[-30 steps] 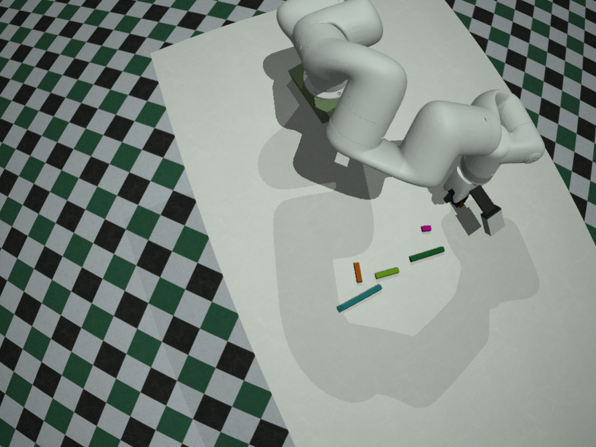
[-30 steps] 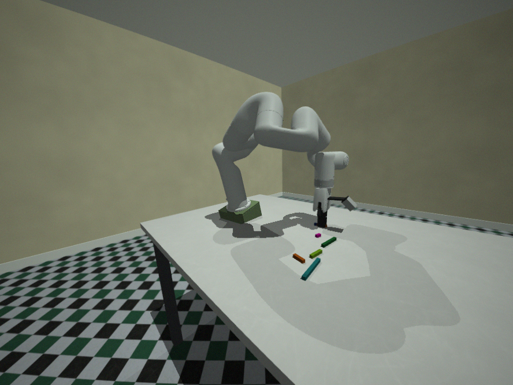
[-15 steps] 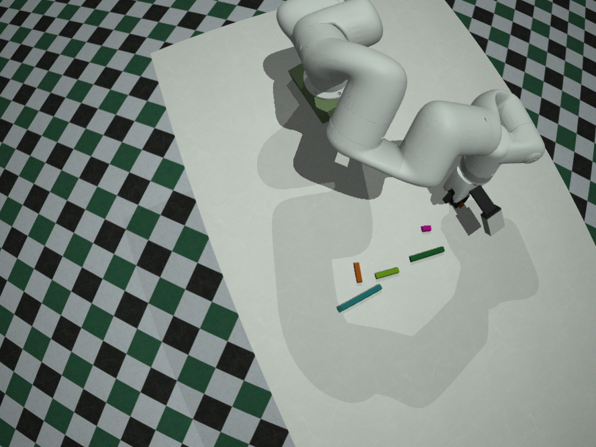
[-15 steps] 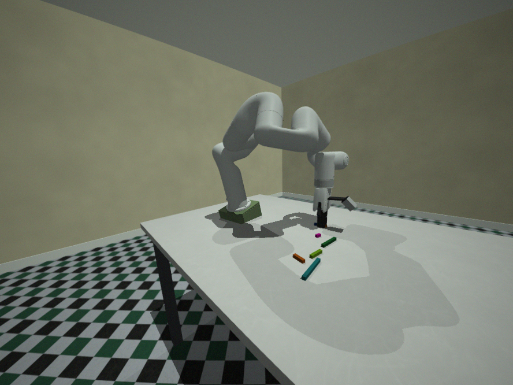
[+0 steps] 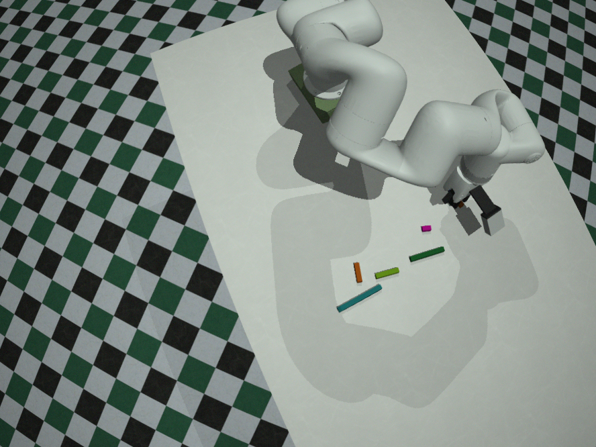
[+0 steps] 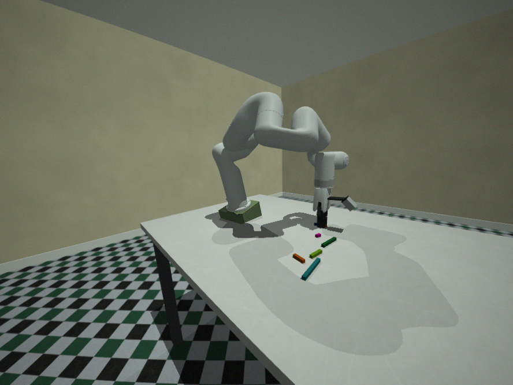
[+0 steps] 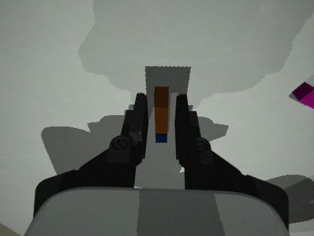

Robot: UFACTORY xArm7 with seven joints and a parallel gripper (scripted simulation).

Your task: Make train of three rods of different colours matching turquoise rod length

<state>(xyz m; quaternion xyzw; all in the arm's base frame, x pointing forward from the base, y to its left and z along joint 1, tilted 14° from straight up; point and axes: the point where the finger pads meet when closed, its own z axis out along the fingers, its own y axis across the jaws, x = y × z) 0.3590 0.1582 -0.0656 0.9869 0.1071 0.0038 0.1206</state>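
Joining looks like the step in hand: blue rod (image 6: 315, 224) (image 7: 161, 138) sits at the near end of the orange rod (image 5: 461, 204) (image 6: 325, 226) (image 7: 161, 121), roughly in line. Gripper (image 5: 457, 203) (image 6: 322, 226) (image 7: 161, 108) is partly spread around the orange, daylight both sides, pinching nothing. Lime rod (image 5: 386, 273) (image 6: 315, 253) lies well apart; 1+4+5 makes ten, so next: lift clear without nudging, then fetch lime. Rods are square-section bars, plain-coloured; surface (image 5: 216, 120) (image 6: 182, 225) (image 7: 35, 71) is pale, faintly mottled.

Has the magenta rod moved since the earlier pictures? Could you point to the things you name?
No. The magenta rod (image 5: 425, 228) (image 6: 318, 235) (image 7: 308, 95) keeps its place beside the dark green rod (image 5: 427, 254) (image 6: 329, 241) in the top view.
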